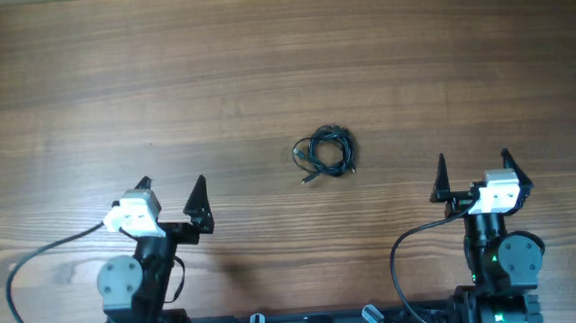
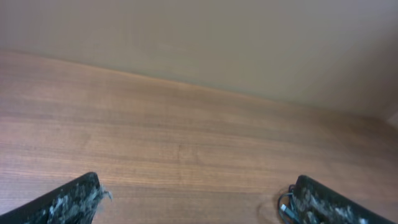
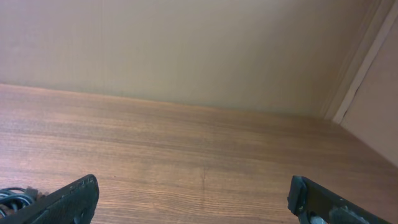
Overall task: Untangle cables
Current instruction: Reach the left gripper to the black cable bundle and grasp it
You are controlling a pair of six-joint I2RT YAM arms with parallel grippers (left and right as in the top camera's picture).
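Note:
The cables (image 1: 323, 151) are thin black wires bunched in a small coil on the wooden table, near the middle, with a small plug end sticking out at the lower left. My left gripper (image 1: 173, 190) is open and empty, well to the left of and nearer than the coil. My right gripper (image 1: 474, 168) is open and empty, to the right of it. In the left wrist view a bit of the cables (image 2: 285, 208) shows beside the right finger. In the right wrist view a bit of the cables (image 3: 13, 198) shows at the bottom left edge.
The wooden table (image 1: 283, 72) stretches far and to both sides. A beige wall (image 3: 186, 50) stands behind it. Thick black arm cables (image 1: 34, 259) loop at the near edge by the arm bases.

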